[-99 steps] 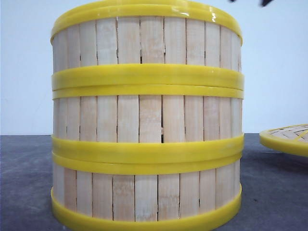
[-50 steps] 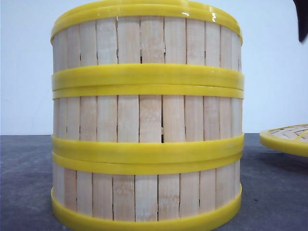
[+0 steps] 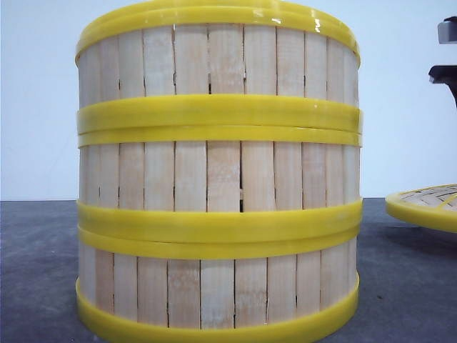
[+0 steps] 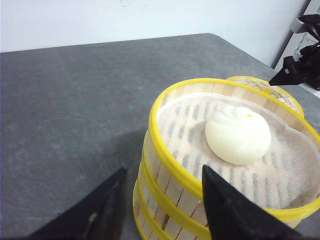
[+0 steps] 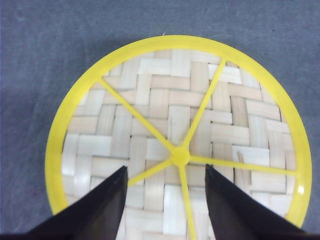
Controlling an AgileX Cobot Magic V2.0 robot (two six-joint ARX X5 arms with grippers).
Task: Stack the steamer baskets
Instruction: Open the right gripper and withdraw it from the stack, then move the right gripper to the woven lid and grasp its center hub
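Both grippers are matte black. The left gripper point(image 4: 162, 205) has two broad, wedge-shaped fingers point(image 4: 230, 210) tapering to blunt tips, one with a small pale scuff on it. The right gripper point(image 5: 165, 200) has the same flat black wedges with clean straight edges. In the front view, a black bracket under a grey block point(image 3: 447, 53) shows

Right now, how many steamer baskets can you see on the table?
3, all in one stack: the bottom basket on the table, the middle basket on it, and the top basket, which holds a white bun. None seems hidden.
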